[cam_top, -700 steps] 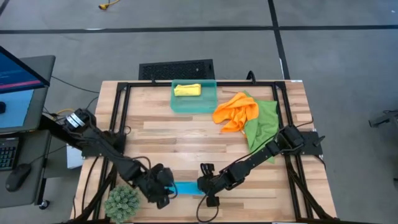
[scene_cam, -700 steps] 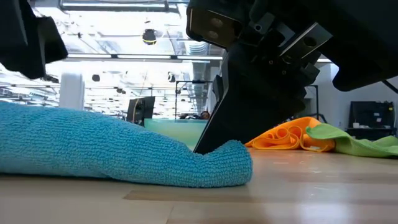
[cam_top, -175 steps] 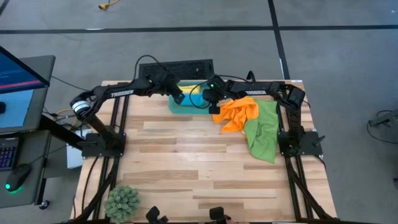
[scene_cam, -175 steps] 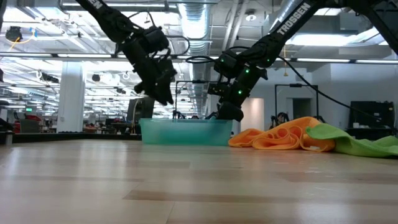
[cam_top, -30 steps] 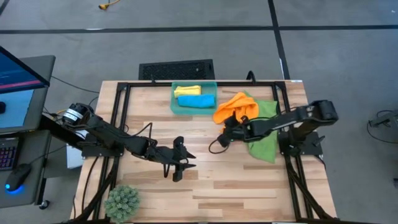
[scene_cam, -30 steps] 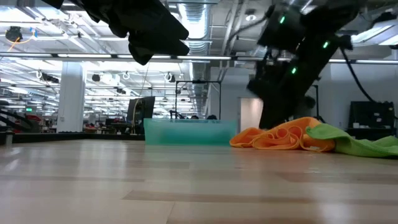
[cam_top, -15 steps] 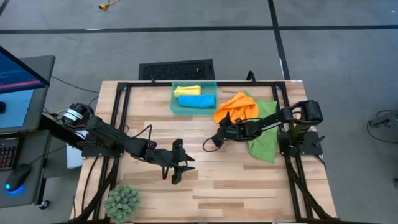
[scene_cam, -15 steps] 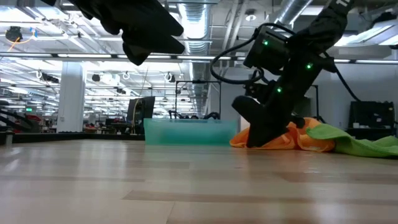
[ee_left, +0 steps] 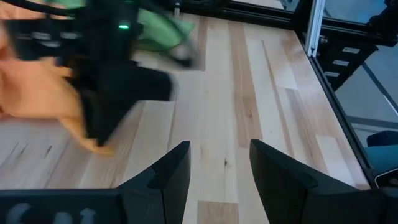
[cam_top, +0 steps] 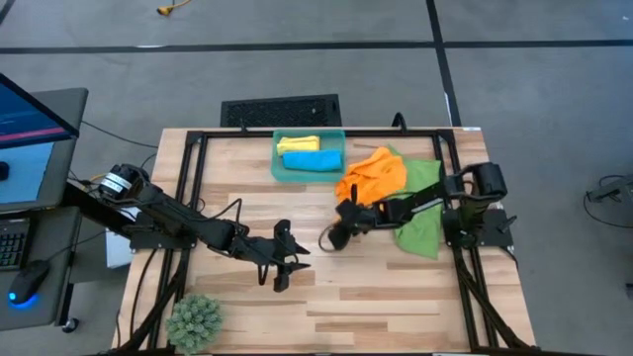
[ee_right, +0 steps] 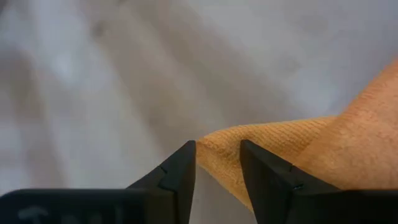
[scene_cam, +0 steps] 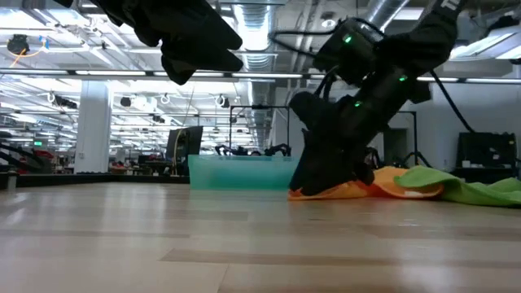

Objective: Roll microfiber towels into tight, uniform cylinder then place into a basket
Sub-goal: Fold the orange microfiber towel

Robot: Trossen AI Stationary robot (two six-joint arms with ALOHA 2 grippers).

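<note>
— How is the right gripper point(ee_right: 217, 163) posed?
— It is stretched low across the table point(cam_top: 396, 297), its fingers parted around a corner of the orange towel point(cam_top: 374, 176).
— And the left gripper point(cam_top: 287, 259)?
— It is held above bare wood, fingers parted, nothing gripped.
— The basket point(cam_top: 308, 170)?
— Yellow and blue rolls are seen inside.

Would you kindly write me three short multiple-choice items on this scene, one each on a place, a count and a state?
1. Where does the green towel lie?
A. in the basket
B. on the table's right side
C. beside the plant

2. How many rolled towels sit in the basket?
A. one
B. two
C. four

3. What is the right gripper at?
A. the orange towel's corner
B. the basket's rim
C. nothing

Answers: 1 B, it lies by the right arm's base. 2 B, the yellow towel and blue towel. 3 A, the orange towel corner sits between its fingers.
</note>
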